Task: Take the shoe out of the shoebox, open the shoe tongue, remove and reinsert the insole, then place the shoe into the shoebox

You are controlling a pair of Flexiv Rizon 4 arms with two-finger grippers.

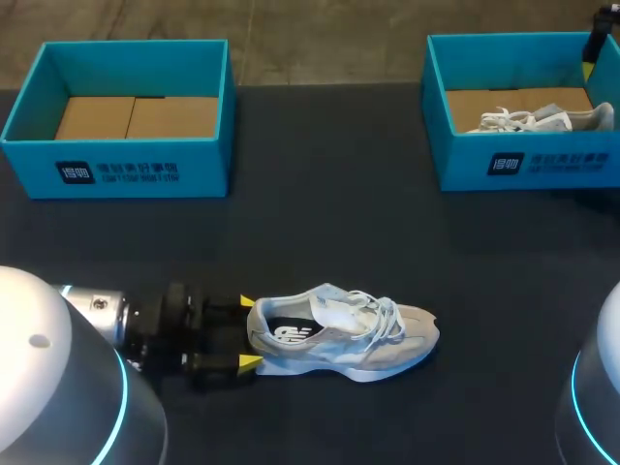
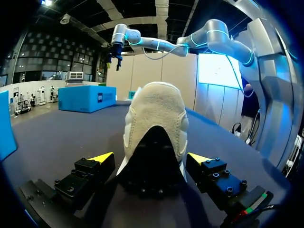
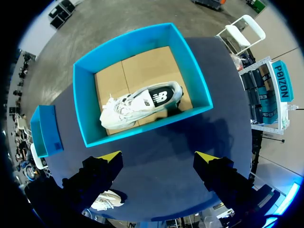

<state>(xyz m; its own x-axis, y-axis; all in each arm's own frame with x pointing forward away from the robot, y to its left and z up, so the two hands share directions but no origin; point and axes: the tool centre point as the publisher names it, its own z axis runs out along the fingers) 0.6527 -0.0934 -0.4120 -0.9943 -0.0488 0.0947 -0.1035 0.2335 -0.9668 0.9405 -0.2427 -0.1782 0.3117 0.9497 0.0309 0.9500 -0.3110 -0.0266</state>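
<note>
A grey-and-white shoe stands on its sole on the dark table, toe pointing right. My left gripper is open at its heel, one yellow tip on each side. In the left wrist view the heel fills the gap between the fingers, and I see no firm contact. A second white shoe lies in the right blue shoebox. High above that shoebox my right gripper hangs open and empty, showing at the far right corner of the head view.
An empty blue shoebox with a cardboard floor stands at the back left. Between the two boxes and the shoe there is bare dark tabletop.
</note>
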